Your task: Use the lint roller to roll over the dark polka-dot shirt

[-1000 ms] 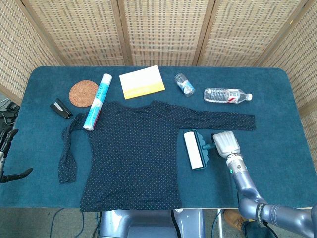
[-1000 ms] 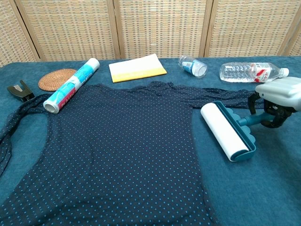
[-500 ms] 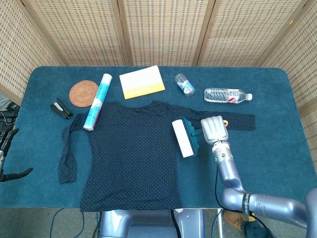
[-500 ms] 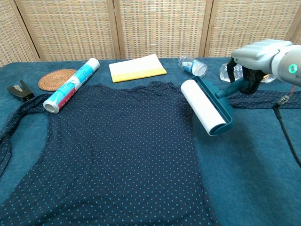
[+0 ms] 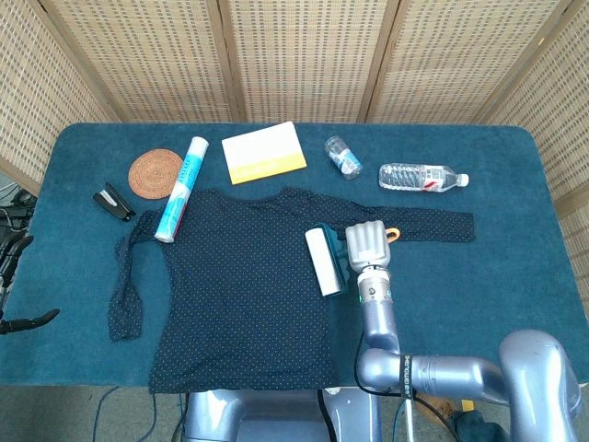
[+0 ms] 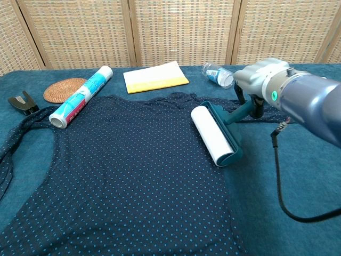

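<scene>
The dark polka-dot shirt (image 5: 239, 276) (image 6: 117, 170) lies spread flat on the blue table cover. My right hand (image 5: 368, 243) (image 6: 260, 80) grips the teal handle of the lint roller (image 5: 322, 261) (image 6: 213, 135). The roller's white drum is over the right edge of the shirt's body, just below the right sleeve. Whether the drum touches the cloth I cannot tell. My left hand (image 5: 17, 284) shows only as dark fingers at the far left edge of the head view, spread and holding nothing.
Along the back stand a plastic-wrap roll (image 5: 181, 189) on the shirt's left shoulder, a woven coaster (image 5: 155, 172), a black stapler (image 5: 114, 201), a yellow-white pad (image 5: 263, 152), a small bottle (image 5: 342, 157) and a water bottle (image 5: 419, 176). A folding screen backs the table.
My right hand lifted the lint roller off the table right of the shirt and carried it left onto the shirt's right edge. The left hand stayed put.
</scene>
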Controlling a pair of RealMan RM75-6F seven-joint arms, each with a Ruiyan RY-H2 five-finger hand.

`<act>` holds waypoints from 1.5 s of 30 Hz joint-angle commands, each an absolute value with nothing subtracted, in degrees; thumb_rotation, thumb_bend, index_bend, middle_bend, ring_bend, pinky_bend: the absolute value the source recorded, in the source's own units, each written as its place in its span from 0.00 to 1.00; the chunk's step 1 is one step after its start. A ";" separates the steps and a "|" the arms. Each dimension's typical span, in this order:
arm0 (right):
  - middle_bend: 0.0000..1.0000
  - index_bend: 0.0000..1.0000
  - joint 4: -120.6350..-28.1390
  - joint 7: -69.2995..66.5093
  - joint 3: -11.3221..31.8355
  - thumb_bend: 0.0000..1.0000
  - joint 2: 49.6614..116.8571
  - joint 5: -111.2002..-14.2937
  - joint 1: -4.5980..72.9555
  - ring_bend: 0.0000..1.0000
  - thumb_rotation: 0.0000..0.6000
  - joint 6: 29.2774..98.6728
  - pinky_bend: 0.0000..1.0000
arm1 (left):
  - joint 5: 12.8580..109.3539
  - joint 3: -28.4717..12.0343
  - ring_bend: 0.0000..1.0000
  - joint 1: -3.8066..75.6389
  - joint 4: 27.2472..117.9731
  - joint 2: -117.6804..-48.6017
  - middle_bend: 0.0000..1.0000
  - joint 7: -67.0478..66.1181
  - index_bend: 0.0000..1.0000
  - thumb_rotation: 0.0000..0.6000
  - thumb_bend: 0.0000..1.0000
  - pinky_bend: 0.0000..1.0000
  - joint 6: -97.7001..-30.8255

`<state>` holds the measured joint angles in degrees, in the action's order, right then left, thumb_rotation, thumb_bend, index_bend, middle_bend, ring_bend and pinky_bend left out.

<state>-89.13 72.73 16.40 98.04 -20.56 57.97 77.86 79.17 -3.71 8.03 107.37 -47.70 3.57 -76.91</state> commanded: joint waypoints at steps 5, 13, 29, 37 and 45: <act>1.00 0.72 -88.70 75.36 15.96 0.80 100.82 -19.98 59.49 1.00 1.00 80.36 1.00 | 79.31 -3.63 0.00 8.13 107.33 -47.52 0.00 3.98 0.00 1.00 0.00 0.00 -76.74; 1.00 0.72 -89.55 78.53 16.42 0.80 104.98 -19.99 61.63 1.00 1.00 83.44 1.00 | 79.64 -3.47 0.00 8.13 107.48 -47.53 0.00 3.82 0.00 1.00 0.00 0.00 -76.88; 1.00 0.72 -87.14 82.58 16.95 0.80 113.45 -22.03 65.45 1.00 1.00 84.99 1.00 | 79.38 -3.45 0.00 8.28 107.16 -47.38 0.00 4.43 0.00 1.00 0.00 0.00 -76.60; 1.00 0.72 -88.03 82.23 12.25 0.80 106.86 -23.82 60.92 1.00 1.00 84.89 1.00 | 79.63 -3.26 0.00 8.27 107.43 -47.58 0.00 3.64 0.00 1.00 0.00 0.00 -76.77; 1.00 0.72 -88.40 80.58 7.08 0.80 99.62 -26.94 56.68 1.00 1.00 82.82 1.00 | 79.36 -3.20 0.00 8.37 108.10 -47.99 0.00 1.99 0.00 1.00 0.00 0.00 -76.82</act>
